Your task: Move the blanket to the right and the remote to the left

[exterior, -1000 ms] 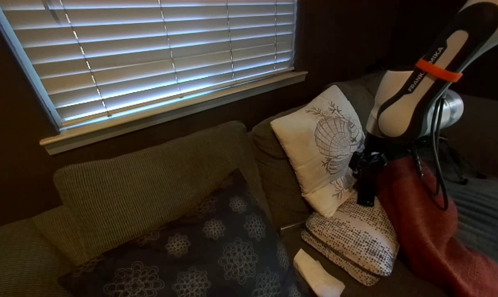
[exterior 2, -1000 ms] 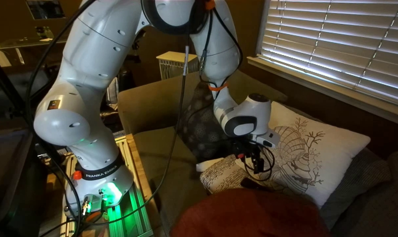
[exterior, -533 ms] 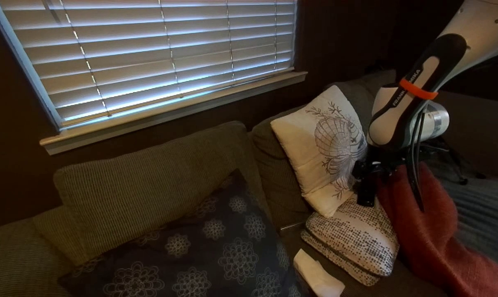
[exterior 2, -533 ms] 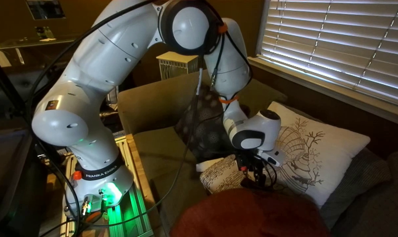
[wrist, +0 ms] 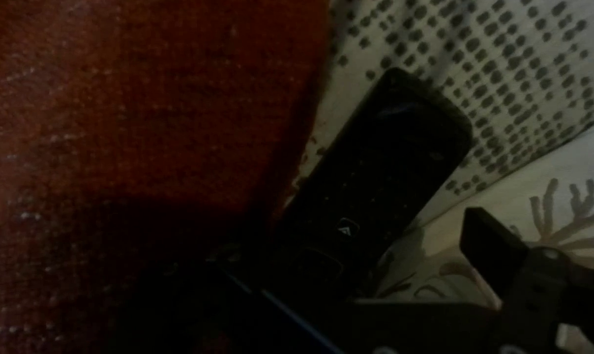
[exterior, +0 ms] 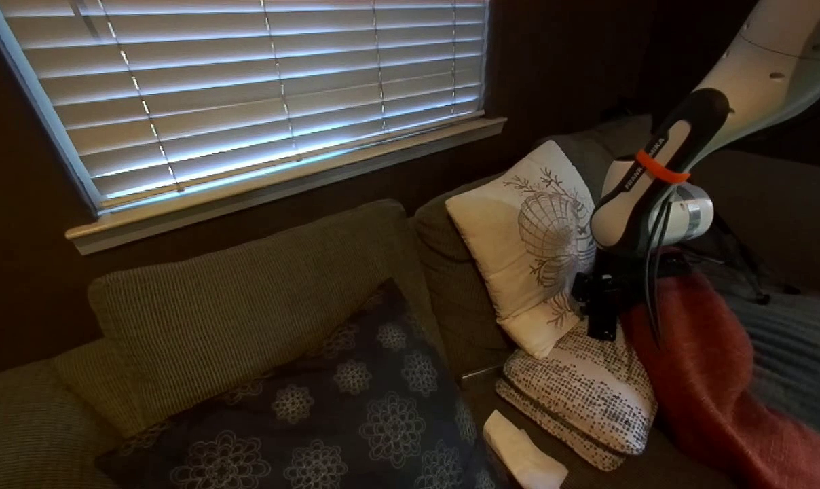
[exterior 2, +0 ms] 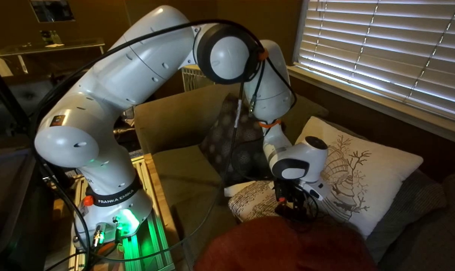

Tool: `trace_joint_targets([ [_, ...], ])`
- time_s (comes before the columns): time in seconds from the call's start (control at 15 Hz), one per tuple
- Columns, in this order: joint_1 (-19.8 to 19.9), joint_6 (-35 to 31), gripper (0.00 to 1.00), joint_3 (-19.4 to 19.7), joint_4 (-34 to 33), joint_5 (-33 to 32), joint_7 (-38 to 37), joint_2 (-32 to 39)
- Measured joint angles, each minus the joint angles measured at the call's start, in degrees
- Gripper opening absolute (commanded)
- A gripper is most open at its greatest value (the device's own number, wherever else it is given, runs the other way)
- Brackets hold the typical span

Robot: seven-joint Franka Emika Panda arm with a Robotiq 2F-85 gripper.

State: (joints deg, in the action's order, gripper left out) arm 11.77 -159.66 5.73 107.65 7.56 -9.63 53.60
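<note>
1. In my wrist view, the black remote [wrist: 375,172] lies near the middle, on a dotted pillow [wrist: 513,73], beside the red blanket [wrist: 154,123]. Its long side slants from the bottom middle toward the upper right.
2. My arm [exterior 2: 144,60] bends up high, then down. My gripper [exterior: 601,329] points down, spread apart.
3. Under the pillow is a brown couch [exterior: 247,305]; bright blinds [exterior: 267,88] fill the upper left.

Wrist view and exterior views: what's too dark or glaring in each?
Wrist view: underexposed, black remote lost in shadow at its lower end; both exterior views: dim overall, bright blinds; in an exterior view, green light blows out part of the robot base.
</note>
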Motion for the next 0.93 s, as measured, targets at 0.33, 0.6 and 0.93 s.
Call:
trace_joint_targets([
  [0.33, -0.20, 3.11, 0.74, 0.23, -5.06, 0.34, -3.29, 3.53],
  [0.6, -0.20, 6.22, 0.45, 0.99, -7.74, 0.34, -3.99, 4.90],
  [0.93, -0.20, 9.03, 0.33, 1.29, -9.67, 0.34, -4.35, 5.33],
])
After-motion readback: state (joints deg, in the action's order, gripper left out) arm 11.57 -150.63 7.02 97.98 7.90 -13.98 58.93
